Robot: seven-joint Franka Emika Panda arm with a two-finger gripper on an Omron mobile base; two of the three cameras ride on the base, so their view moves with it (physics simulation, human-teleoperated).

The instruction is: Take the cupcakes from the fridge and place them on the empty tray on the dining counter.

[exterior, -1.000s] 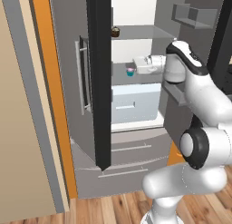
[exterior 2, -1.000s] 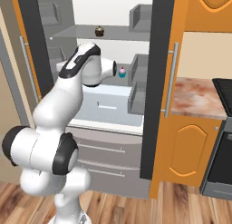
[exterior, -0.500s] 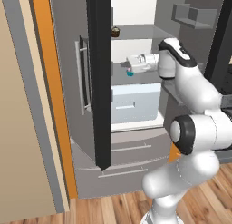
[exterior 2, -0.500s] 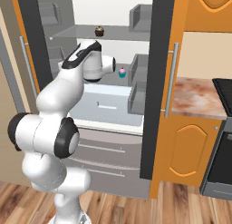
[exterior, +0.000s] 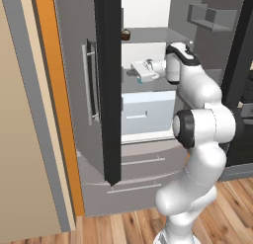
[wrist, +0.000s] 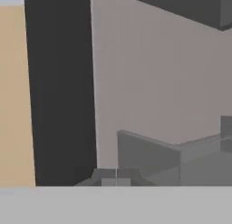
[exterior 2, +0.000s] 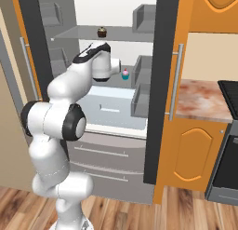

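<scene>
The fridge [exterior: 74,119] stands open, its grey-white shelves showing in both base views. The dark brown cupcake [exterior 2: 102,32] sits on the upper shelf, and shows as the brown cupcake [exterior: 126,34] beside the black door edge. One shelf lower stands the pink cupcake [exterior 2: 124,74] in its teal wrapper, just right of my wrist. My gripper [exterior: 134,69] reaches left inside the fridge at that shelf's height, pointing toward the left door. In the hand view my gripper [wrist: 116,175] is shut with nothing between its tips. The empty tray and the dining counter are out of view.
The left door's black edge [exterior: 108,90] stands close to the hand. Door bins [exterior 2: 142,80] line the right door. A white drawer [exterior 2: 111,108] lies under the shelves. A stone-topped counter [exterior 2: 200,98] and a dark stove [exterior 2: 230,131] sit to the right.
The hand has swung left across the lower shelf toward the left door, close to the pink cupcake. The jaws stayed shut and both cupcakes kept their places.
</scene>
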